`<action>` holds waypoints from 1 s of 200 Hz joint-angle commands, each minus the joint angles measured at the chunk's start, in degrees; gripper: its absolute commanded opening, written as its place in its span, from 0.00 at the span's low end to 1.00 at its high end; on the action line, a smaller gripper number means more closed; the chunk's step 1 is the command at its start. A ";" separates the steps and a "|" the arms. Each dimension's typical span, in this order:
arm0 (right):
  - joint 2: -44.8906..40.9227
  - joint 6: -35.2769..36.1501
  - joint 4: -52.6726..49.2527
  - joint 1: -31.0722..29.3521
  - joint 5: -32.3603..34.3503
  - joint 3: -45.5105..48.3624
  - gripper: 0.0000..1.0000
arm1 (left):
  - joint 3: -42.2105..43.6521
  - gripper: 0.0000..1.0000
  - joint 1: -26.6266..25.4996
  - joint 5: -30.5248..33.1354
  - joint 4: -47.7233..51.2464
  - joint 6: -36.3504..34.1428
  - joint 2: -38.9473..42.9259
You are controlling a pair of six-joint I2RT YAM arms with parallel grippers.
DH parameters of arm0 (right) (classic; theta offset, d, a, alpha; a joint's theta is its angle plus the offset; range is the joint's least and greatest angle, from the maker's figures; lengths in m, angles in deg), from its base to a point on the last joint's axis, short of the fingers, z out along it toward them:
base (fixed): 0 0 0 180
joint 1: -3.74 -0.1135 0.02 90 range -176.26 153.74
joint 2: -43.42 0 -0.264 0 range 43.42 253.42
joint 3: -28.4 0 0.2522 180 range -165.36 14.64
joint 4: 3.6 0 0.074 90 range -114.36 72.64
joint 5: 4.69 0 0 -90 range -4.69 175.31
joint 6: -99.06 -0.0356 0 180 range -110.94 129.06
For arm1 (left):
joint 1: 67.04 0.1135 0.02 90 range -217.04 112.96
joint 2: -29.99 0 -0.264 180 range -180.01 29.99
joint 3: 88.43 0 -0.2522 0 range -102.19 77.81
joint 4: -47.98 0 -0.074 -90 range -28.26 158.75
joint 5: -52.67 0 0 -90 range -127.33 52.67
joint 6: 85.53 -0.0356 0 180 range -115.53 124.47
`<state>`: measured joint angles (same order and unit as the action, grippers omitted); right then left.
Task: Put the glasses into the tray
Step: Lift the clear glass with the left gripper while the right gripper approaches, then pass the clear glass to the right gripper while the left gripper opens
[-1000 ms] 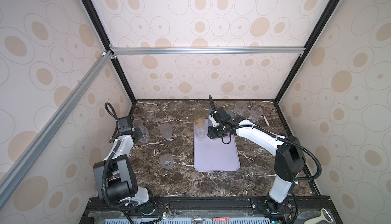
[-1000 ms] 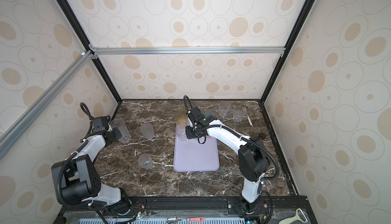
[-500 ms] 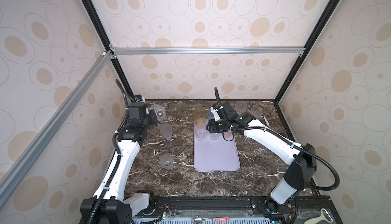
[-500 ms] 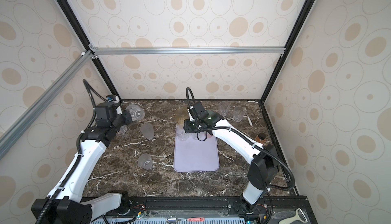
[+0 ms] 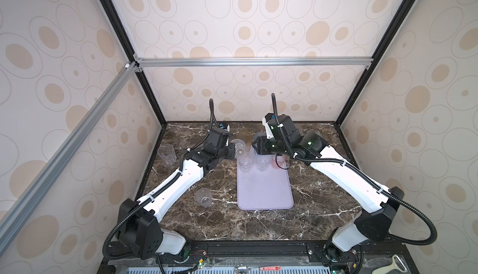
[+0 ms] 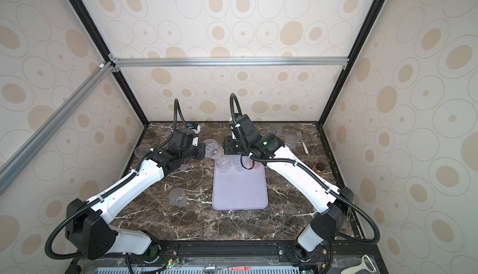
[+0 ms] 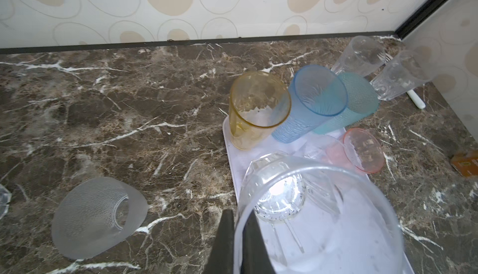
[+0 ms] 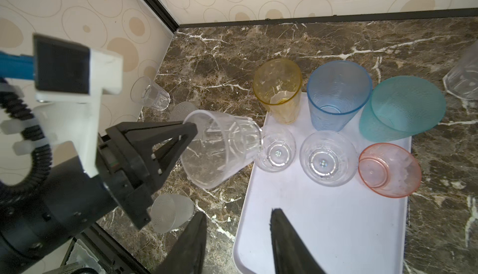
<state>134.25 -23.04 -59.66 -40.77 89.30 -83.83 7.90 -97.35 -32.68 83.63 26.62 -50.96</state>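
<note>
The lavender tray (image 5: 265, 190) lies mid-table. At its far end stand amber (image 8: 278, 89), blue (image 8: 337, 94) and teal (image 8: 403, 107) glasses. In front of them are two short clear glasses (image 8: 276, 151) (image 8: 327, 157) and a pink glass (image 8: 388, 169). My left gripper (image 7: 239, 214) is shut on the rim of a clear tumbler (image 8: 219, 148), which it holds tilted just above the tray's far left corner (image 5: 239, 148). My right gripper (image 8: 238, 213) hangs open and empty above the tray's far end (image 5: 254, 147).
Off the tray, a frosted glass (image 5: 203, 197) stands left of the tray and a clear glass (image 5: 166, 153) by the left wall. Another frosted glass (image 7: 98, 215) sits beside my left arm. Two clear glasses (image 6: 274, 130) (image 6: 292, 138), a white utensil (image 6: 305, 148) and an amber bottle (image 6: 319, 169) are at the right.
My left arm has swung from the left wall to the tray's far left corner with the clear tumbler. My right gripper has risen higher above the tray, still open.
</note>
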 commanded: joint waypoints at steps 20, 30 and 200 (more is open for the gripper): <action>4.19 0.71 -3.00 -1.06 3.54 -3.35 0.43 | -4.33 0.00 -2.41 -0.33 -1.46 -0.07 0.27; 5.54 1.48 -4.14 -1.37 4.79 -4.63 0.42 | -4.44 0.00 -3.20 -0.43 -1.40 0.17 0.00; 12.03 5.77 -11.15 -1.31 16.06 -5.51 0.01 | -5.63 0.22 -8.29 -5.90 0.09 3.00 1.79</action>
<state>147.50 -17.80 -69.67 -42.30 105.10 -89.91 2.89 -104.97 -36.88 85.49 28.35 -53.32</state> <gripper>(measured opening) 0.089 0.176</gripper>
